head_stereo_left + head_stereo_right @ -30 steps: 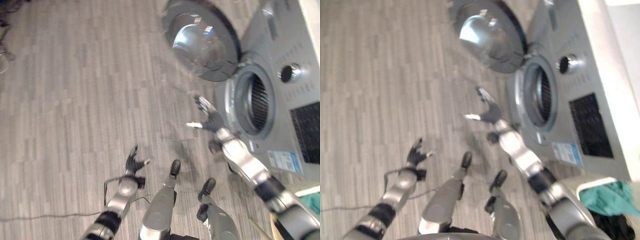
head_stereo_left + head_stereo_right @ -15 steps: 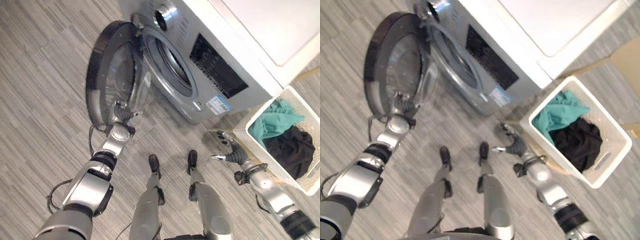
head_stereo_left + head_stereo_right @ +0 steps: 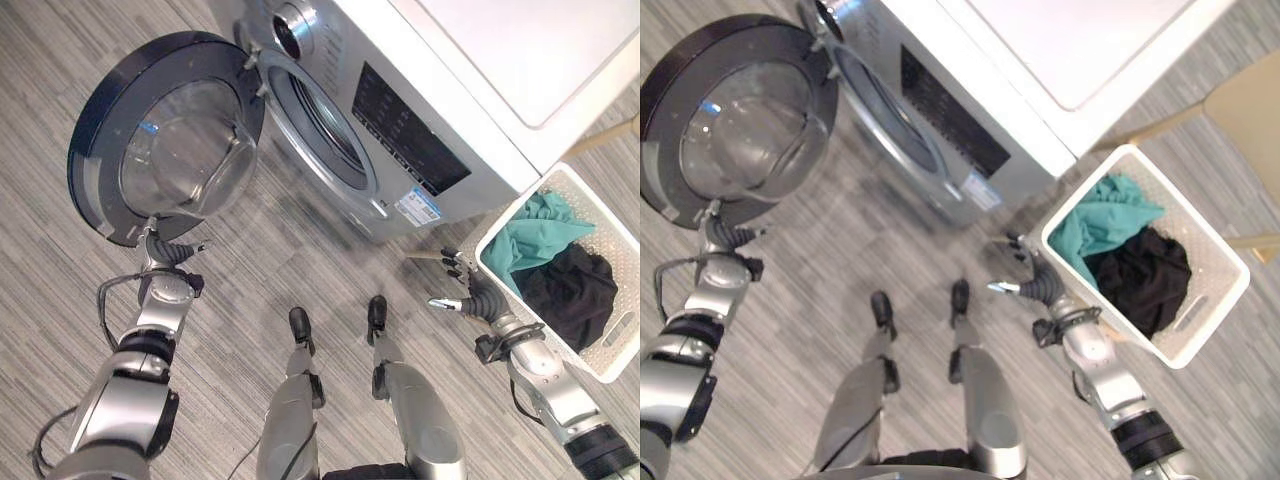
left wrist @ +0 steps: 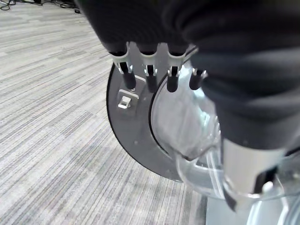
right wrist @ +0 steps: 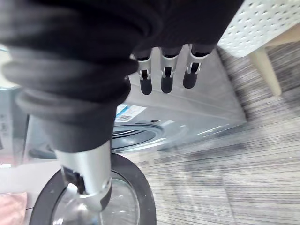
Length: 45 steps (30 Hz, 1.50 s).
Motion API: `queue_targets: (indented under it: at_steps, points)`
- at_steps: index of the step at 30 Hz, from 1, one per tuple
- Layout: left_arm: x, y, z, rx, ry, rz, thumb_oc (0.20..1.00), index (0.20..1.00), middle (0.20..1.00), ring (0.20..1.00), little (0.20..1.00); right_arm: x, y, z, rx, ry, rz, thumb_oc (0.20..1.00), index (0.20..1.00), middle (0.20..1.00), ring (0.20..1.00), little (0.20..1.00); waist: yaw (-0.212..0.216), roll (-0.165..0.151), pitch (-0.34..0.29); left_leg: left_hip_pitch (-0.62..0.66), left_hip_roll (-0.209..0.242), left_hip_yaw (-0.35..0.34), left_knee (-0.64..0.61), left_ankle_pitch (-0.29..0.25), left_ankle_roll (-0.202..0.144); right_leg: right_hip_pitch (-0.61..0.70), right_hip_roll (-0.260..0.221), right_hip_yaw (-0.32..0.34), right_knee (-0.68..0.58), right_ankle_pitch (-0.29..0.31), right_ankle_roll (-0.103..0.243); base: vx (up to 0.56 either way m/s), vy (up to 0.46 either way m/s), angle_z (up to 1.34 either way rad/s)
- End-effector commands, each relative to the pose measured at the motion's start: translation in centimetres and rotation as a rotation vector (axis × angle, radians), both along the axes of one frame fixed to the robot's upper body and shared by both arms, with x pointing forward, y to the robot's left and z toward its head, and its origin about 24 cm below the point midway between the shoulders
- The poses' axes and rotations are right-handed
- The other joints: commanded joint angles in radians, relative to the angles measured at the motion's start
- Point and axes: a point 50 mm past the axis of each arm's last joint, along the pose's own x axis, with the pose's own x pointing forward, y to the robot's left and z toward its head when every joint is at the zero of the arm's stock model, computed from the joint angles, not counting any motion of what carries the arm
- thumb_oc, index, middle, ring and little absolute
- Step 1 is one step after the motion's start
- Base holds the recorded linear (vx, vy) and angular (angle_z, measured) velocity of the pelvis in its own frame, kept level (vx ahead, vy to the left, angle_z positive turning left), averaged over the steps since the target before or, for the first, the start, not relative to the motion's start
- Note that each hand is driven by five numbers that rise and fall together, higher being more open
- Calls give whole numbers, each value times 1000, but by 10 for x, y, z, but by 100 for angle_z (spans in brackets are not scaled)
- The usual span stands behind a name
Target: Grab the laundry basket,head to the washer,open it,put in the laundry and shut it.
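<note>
The silver washer [image 3: 430, 110] stands with its round door [image 3: 165, 135] swung wide to the left and the drum opening [image 3: 320, 125] uncovered. My left hand [image 3: 165, 255] is open just under the door's lower rim, its fingers [image 4: 147, 70] pointing at the door's inner side [image 4: 136, 140]; I cannot tell whether they touch. The white laundry basket [image 3: 1215, 250] sits on a tan chair right of the washer, holding a teal cloth [image 3: 1102, 225] and a black cloth [image 3: 1140, 275]. My right hand [image 3: 1035, 282] is open, thumb spread, close to the basket's near left corner and holding nothing.
The tan wooden chair stands under the basket, with one leg [image 5: 265, 70] near the basket's perforated wall [image 5: 262, 23]. Grey plank floor [image 3: 60, 60] stretches to the left of the washer and in front of it.
The camera has swung. The door now stands wider open and my left hand sits just below its rim instead of on it. My right hand is nearer the basket.
</note>
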Motion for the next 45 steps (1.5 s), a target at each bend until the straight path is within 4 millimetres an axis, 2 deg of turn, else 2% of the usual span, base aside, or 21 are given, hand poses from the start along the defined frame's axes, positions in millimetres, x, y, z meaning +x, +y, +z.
queue_targets:
  at_steps: [1, 3, 4, 5, 6, 8, 11, 12, 13, 15, 17, 22, 25, 26, 27, 28, 31, 37, 42, 44, 45]
  points:
    - [-20, -13, -39, -70, 51, -5, 1000, 1000, 1000, 1000, 1000, -7, 2, -2, 4, -29, -20, 1000, 1000, 1000, 1000, 1000, 22, -1, -131, 2, -61, -27, 58, -129, 15, 17, -88, 3, 107, -172, 108, 83, 15, 9]
    - [-37, -32, -65, -132, 102, -51, 1000, 1000, 1000, 1000, 1000, -5, 0, -3, -19, -34, -45, 1000, 1000, 1000, 1000, 1000, 23, 10, -150, 36, -65, -14, 48, -141, 20, 35, -95, 2, 123, -182, 111, 122, 40, -2]
    - [-58, -44, -89, -196, 153, -59, 1000, 1000, 1000, 1000, 1000, -3, -2, -1, -72, -51, -65, 1000, 1000, 1000, 1000, 1000, 23, 21, -162, 77, -68, 6, 49, -160, 27, 50, -99, 6, 152, -193, 115, 90, 44, -6]
    - [-58, -44, -89, -196, 153, -59, 1000, 1000, 1000, 1000, 1000, -3, -2, -1, -72, -51, -65, 1000, 1000, 1000, 1000, 1000, 23, 21, -163, 74, -68, 7, 49, -158, 28, 48, -99, 7, 150, -190, 114, 117, 47, -13]
    - [-79, -51, -110, -244, 224, -60, 1000, 1000, 1000, 1000, 1000, -1, -2, 1, -120, -68, -75, 1000, 1000, 1000, 1000, 1000, 26, 27, -169, 111, -61, 39, 64, -180, 35, 57, -101, 4, 184, -200, 117, 55, 17, -23]
    - [-93, -53, -122, -271, 270, -50, 1000, 1000, 1000, 1000, 1000, 0, -3, 1, -146, -70, -80, 1000, 1000, 1000, 1000, 1000, 30, 29, -168, 141, -54, 62, 75, -196, 37, 68, -103, -2, 203, -208, 119, 85, 2, -40]
    - [-128, -53, -148, -328, 385, -4, 1000, 1000, 1000, 1000, 1000, 1, -3, -1, -225, -70, -83, 1000, 1000, 1000, 1000, 1000, 59, 39, -187, 204, -20, 135, 86, -208, 35, 84, -137, -138, 267, -212, 112, 72, -60, -87]
    - [-129, -53, -148, -328, 385, -4, 1000, 1000, 1000, 1000, 1000, 0, -3, -1, -225, -70, -83, 1000, 1000, 1000, 1000, 1000, 59, 39, -187, 206, -20, 135, 85, -208, 34, 85, -138, -138, 268, -213, 112, 210, -201, -136]
    - [-155, -53, -166, -361, 482, 30, 1000, 1000, 1000, 1000, 1000, -2, -7, -7, -278, -53, -101, 1000, 1000, 1000, 1000, 1000, 68, 50, -235, 266, 9, 176, 68, -218, 17, 113, -164, -288, 315, -246, 107, 188, -171, -75]
    - [-161, -55, -171, -366, 515, 32, 1000, 1000, 1000, 1000, 1000, -5, -11, -11, -290, -46, -128, 1000, 1000, 1000, 1000, 1000, 54, 51, -249, 279, 15, 180, 69, -219, 12, 117, -152, -275, 309, -255, 104, 186, -249, -63]
    - [-174, -63, -182, -382, 576, 17, 1000, 1000, 1000, 1000, 1000, -22, -27, -29, -307, 18, -225, 1000, 1000, 1000, 1000, 1000, 27, 47, -286, 281, 40, 191, 147, -237, -15, 193, -95, -207, 193, -273, 87, 203, -330, -55]
    - [-179, -82, -191, -424, 622, -24, 1000, 1000, 1000, 1000, 1000, -26, -31, -38, -350, 56, -239, 1000, 1000, 1000, 1000, 1000, 18, 56, -278, 240, 116, 177, 382, -209, -54, 269, -35, -144, 97, -282, 42, 75, -215, -56]
    - [-176, -97, -193, -455, 624, -78, 1000, 1000, 1000, 1000, 1000, -17, -29, -36, -408, 44, -204, 1000, 1000, 1000, 1000, 1000, 39, 51, -262, 161, 60, 37, 384, -204, -31, 270, -28, -90, 85, -280, 25, -54, -66, -68]
    - [-176, -97, -193, -456, 624, -78, 1000, 1000, 1000, 1000, 1000, -17, -29, -36, -408, 43, -204, 1000, 1000, 1000, 1000, 1000, 39, 51, -261, 161, 60, 37, 384, -204, -30, 270, -28, -90, 85, -281, 25, 69, -17, -129]
    - [-178, -102, -195, -464, 636, -102, 1000, 1000, 1000, 1000, 1000, -12, -28, -35, -451, 38, -176, 1000, 1000, 1000, 1000, 1000, 52, 51, -260, 130, 20, -42, 313, -210, -27, 276, -24, -60, 80, -285, 31, 95, -8, -118]
    - [-180, -104, -196, -461, 648, -107, 1000, 1000, 1000, 1000, 1000, -11, -27, -35, -467, 37, -165, 1000, 1000, 1000, 1000, 1000, 58, 56, -257, 128, 9, -69, 277, -203, -30, 281, -15, -46, 79, -287, 34, 145, 21, -111]
    - [-185, -104, -199, -465, 665, -113, 1000, 1000, 1000, 1000, 1000, -3, -28, -32, -555, 23, -131, 1000, 1000, 1000, 1000, 1000, 83, 72, -246, 77, -36, -156, 194, -138, -40, 284, 10, -2, 84, -293, 36, 87, 44, -63]
    - [-189, -93, -199, -451, 674, -91, 1000, 1000, 1000, 1000, 1000, 17, -24, -24, -706, -25, -80, 1000, 1000, 1000, 1000, 1000, 108, 68, -229, 92, -43, -150, 163, -148, -18, 248, 1, 24, 113, -300, 45, 63, 139, -36]
    - [-168, -81, -186, -395, 591, -91, 1000, 1000, 1000, 1000, 1000, 60, -14, -11, -834, -69, -100, 1000, 1000, 1000, 1000, 1000, 168, 59, -167, 5, -53, -152, 141, -124, -2, 115, -18, 23, 144, -262, 58, -91, 115, 6]
    - [-157, -77, -180, -373, 552, -93, 1000, 1000, 1000, 1000, 1000, 83, -15, -12, -922, -13, -143, 1000, 1000, 1000, 1000, 1000, 219, 60, -136, -51, -67, -182, 125, -97, -6, 68, -28, -3, 140, -244, 61, -66, 46, 36]
    - [-157, -77, -180, -373, 551, -93, 1000, 1000, 1000, 1000, 1000, 84, -15, -12, -921, -14, -143, 1000, 1000, 1000, 1000, 1000, 218, 60, -136, -52, -67, -183, 125, -97, -6, 67, -28, -4, 141, -245, 61, -37, 4, 52]
